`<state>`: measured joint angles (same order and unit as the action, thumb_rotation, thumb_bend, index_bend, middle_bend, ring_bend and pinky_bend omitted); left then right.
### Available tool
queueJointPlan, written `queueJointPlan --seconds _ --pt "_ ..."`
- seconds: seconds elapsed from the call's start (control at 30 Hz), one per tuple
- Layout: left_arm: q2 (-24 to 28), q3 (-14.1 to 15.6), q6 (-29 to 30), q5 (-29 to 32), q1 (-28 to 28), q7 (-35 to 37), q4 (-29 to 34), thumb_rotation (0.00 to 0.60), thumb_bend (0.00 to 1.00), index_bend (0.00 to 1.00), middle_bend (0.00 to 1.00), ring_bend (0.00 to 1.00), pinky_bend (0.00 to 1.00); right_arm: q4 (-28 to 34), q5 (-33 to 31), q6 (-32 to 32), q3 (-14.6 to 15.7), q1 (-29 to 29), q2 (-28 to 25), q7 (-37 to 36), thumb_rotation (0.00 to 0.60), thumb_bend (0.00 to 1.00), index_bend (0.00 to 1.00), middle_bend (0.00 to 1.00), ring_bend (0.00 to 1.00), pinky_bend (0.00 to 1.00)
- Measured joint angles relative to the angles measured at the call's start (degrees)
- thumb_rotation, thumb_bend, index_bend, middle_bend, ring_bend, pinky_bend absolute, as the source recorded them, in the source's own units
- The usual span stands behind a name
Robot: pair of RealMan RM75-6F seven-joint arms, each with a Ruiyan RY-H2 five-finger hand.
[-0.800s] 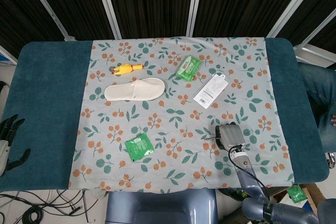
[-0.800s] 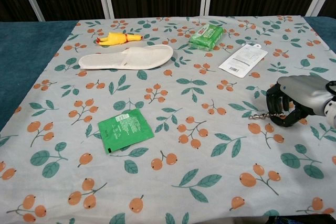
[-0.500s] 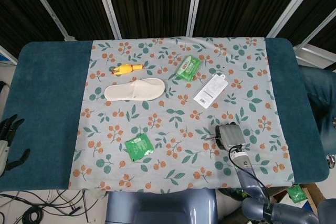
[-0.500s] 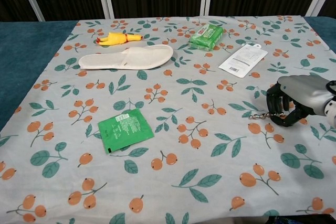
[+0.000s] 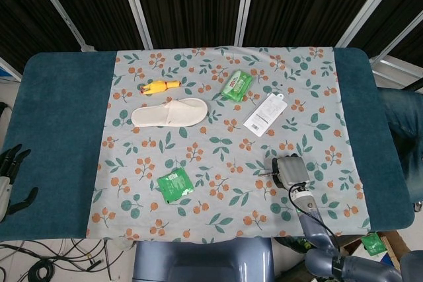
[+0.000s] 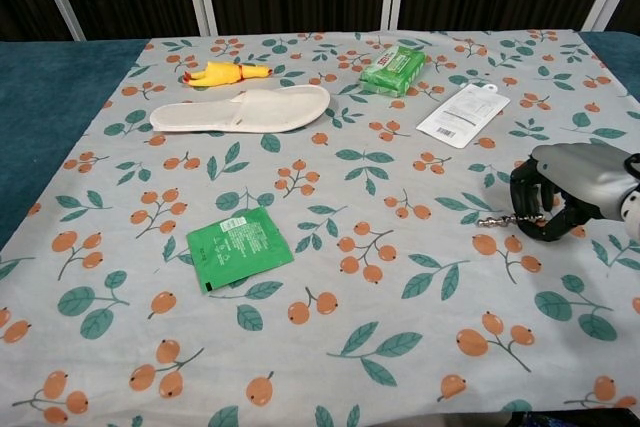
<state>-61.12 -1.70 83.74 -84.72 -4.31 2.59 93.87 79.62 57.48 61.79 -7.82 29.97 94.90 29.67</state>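
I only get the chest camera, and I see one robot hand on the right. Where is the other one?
Observer: The left hand is over the table's left end, fingers apart, holding nothing.
Operator: My right hand grips a small metal piece. What is behind it?
Observer: Its arm runs back past the table's near edge, with a black cable looped beside the wrist.
Operator: Anything off the table?
Observer: A small green packet lies below the near right corner.
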Motion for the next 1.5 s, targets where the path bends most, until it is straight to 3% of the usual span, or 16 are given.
queueJointPlan --seconds 0.83,1.23,1.5 --pt "0.06 -0.02 -0.09 0.13 0.02 0.20 0.05 0.600 0.33 0.09 0.00 0.03 0.11 2.88 0.71 -1.91 -0.96 0.10 -2.28 -5.35 0.600 0.49 0.61 0.44 0.45 0.29" --pt "0.07 -0.04 0.01 0.07 0.03 0.09 0.24 0.600 0.33 0.09 0.00 0.03 0.12 10.24 0.40 -1.45 -4.57 0.39 -9.11 -8.40 0.600 0.49 0.61 0.44 0.45 0.29" --pt "0.11 -0.05 0.10 0.05 0.07 0.20 0.41 0.600 0.33 0.09 0.00 0.03 0.12 20.54 -3.80 -2.02 -9.21 3.31 -17.33 -5.33 0.600 0.49 0.62 0.45 0.46 0.29"
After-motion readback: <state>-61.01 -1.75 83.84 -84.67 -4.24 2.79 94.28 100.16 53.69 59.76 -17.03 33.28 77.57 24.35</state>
